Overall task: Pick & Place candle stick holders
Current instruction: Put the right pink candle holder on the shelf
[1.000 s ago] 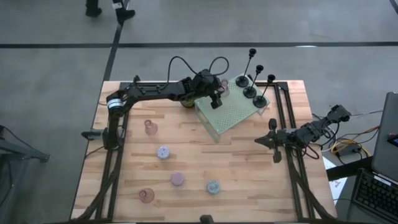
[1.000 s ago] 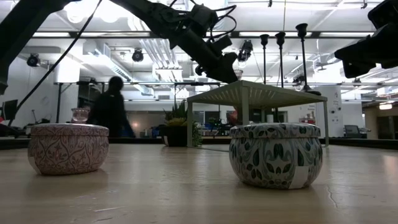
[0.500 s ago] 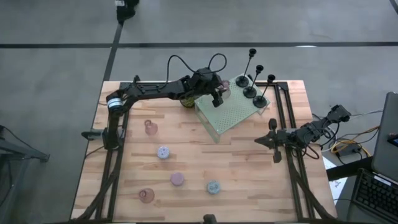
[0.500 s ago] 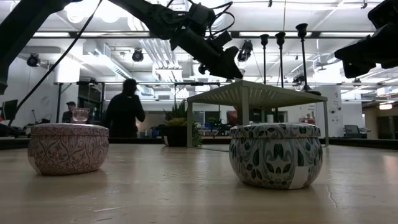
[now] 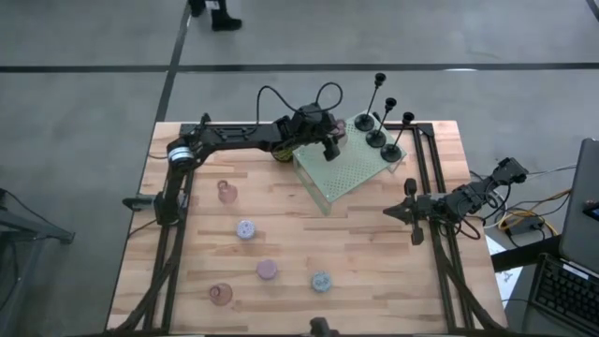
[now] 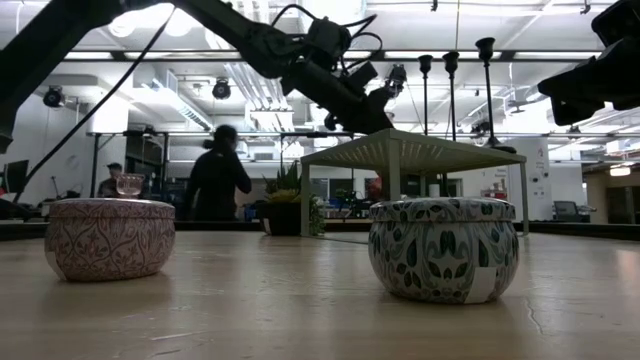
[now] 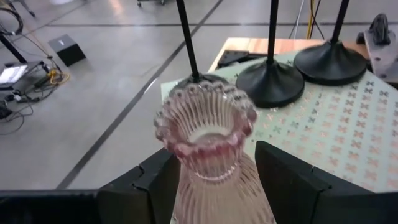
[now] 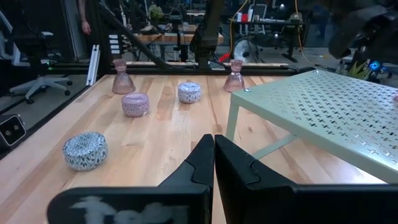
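Glass cup point(image 7: 208, 155) beside black holders point(image 7: 272, 79) on platform point(image 7: 336, 130)

Wooden table point(image 5: 281, 234) stands on grey concrete floor point(image 5: 84, 140) crossed by dark lines. Beyond table, open workshop: white ceiling with strip lights point(image 6: 560, 55), ducts, hanging spotlights. Person in dark clothing point(image 6: 218, 180) stands behind table, near potted plant point(image 6: 283, 205). Office chair point(image 8: 25, 68), workbenches, fan point(image 8: 241, 46) farther back. Laptop point(image 5: 571, 253) beside table's edge.
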Motion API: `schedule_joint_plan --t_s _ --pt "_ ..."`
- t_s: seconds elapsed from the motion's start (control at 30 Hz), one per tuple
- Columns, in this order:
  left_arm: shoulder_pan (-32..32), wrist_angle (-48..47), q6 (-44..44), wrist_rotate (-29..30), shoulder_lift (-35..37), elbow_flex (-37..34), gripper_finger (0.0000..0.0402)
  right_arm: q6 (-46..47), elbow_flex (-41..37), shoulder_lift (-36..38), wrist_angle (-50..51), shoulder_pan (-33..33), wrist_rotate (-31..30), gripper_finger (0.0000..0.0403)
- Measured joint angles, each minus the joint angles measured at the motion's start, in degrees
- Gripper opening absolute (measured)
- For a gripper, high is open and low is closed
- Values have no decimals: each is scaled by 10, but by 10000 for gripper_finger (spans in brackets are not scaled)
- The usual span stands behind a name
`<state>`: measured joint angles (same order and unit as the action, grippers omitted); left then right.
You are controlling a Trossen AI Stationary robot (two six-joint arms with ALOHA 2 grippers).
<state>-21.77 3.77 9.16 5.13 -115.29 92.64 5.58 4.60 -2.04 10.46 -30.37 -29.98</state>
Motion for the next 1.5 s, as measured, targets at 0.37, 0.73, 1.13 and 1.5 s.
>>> schedule_joint_plan --t_s 0.37,0.73,1.13,1.5 --pt "-3 36 -5 0 -4 0 209 2 0 0 0 0 0 8" --pt "-4 62 -8 -11 -4 0 209 1 0 0 0 0 0 8" --pt "-4 36 -42 -11 -2 -1 209 0 0 0 0 0 0 8" --pt "-4 -38 -33 -11 19 -1 209 2 0 0 0 0 0 8"
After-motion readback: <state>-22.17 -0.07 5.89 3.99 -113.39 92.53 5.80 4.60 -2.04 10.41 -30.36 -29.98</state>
